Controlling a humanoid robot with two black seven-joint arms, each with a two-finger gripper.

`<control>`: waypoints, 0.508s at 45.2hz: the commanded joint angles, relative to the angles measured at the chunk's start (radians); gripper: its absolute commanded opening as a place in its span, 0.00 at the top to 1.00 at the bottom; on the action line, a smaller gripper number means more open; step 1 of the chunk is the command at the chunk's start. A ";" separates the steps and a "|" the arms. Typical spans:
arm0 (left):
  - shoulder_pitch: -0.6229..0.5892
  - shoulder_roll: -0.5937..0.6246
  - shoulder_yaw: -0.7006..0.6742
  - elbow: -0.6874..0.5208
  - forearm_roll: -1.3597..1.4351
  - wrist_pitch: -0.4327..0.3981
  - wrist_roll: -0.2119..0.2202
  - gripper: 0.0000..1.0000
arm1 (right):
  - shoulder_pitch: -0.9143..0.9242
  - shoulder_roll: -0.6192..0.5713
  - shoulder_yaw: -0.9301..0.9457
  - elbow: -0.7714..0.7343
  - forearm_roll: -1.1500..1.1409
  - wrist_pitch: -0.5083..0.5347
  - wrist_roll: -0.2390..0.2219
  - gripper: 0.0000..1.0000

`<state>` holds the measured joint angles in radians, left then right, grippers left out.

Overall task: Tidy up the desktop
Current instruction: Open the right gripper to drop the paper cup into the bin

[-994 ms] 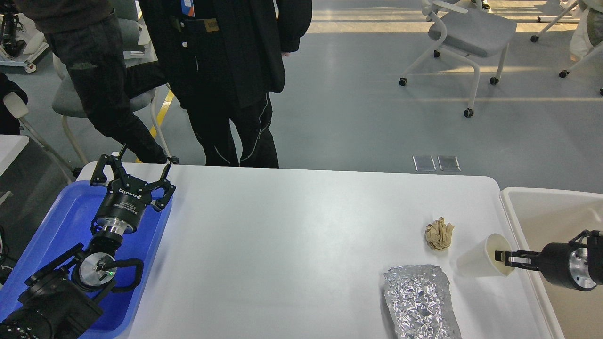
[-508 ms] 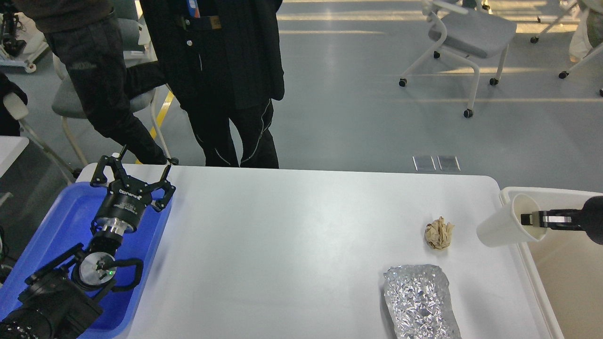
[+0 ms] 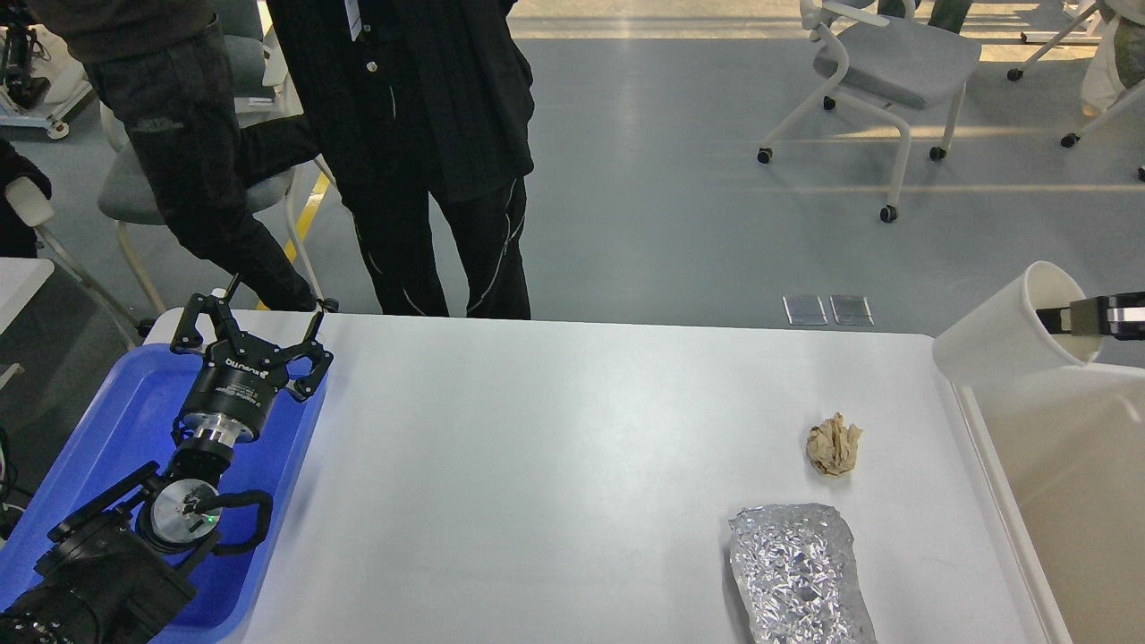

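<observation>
The white desktop [image 3: 555, 483] fills the lower middle of the head view. A crumpled brown paper ball [image 3: 834, 444] and a crinkled foil sheet [image 3: 799, 572] lie on its right part. My right gripper [image 3: 1069, 317] is shut on the rim of a white paper cup [image 3: 1011, 331], held tilted in the air above the far left corner of the cream bin [image 3: 1064, 465]. My left gripper [image 3: 255, 335] is open and empty over the far end of the blue tray [image 3: 116, 429] at the left.
Two people in dark clothes [image 3: 429, 152] stand close behind the desktop's far left edge. Office chairs [image 3: 886, 63] stand on the grey floor beyond. The cream bin sits against the desktop's right edge.
My right gripper has lifted the paper cup off the desktop, up and to the right, to above the bin's corner. The left arm has not moved.
</observation>
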<state>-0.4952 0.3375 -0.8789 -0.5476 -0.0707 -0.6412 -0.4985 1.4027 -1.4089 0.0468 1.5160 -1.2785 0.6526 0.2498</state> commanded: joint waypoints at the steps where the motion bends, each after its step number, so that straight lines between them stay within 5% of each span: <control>1: 0.000 0.000 0.000 0.000 0.000 0.000 0.000 0.00 | 0.061 -0.070 -0.018 0.016 0.005 0.039 0.000 1.00; 10: 0.000 0.000 0.000 0.000 0.000 0.000 0.000 0.00 | 0.048 -0.174 -0.025 -0.005 0.033 0.007 0.005 1.00; 23: 0.000 0.000 0.000 0.000 0.000 0.000 0.000 0.00 | 0.044 -0.266 -0.237 -0.115 0.218 -0.203 0.011 1.00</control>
<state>-0.4952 0.3375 -0.8793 -0.5477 -0.0704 -0.6412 -0.4986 1.4460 -1.6085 -0.0463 1.4870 -1.1783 0.5883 0.2566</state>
